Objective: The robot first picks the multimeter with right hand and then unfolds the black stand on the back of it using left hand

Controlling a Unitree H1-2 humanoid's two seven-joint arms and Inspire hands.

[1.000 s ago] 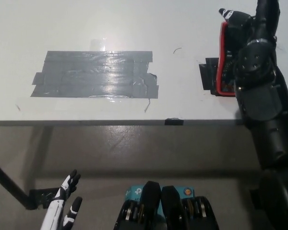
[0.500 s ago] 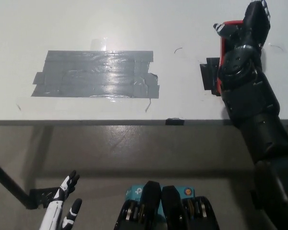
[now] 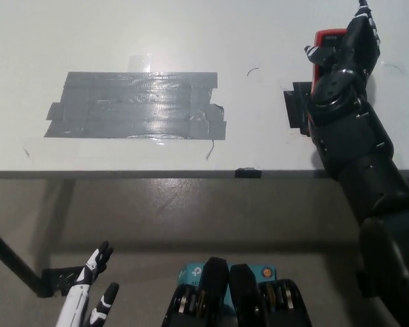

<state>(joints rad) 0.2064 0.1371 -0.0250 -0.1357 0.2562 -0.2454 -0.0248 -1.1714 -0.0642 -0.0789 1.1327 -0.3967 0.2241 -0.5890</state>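
White left hand rests low at lower left, below the counter edge, fingers apart. Grey tape patch lies flat on the white counter. At far right, black right hand covers the red-cased multimeter; grip state cannot be determined

White table bears a broad patch of grey tape left of centre. Small black tape piece sits on the near edge. Brown floor lies below.
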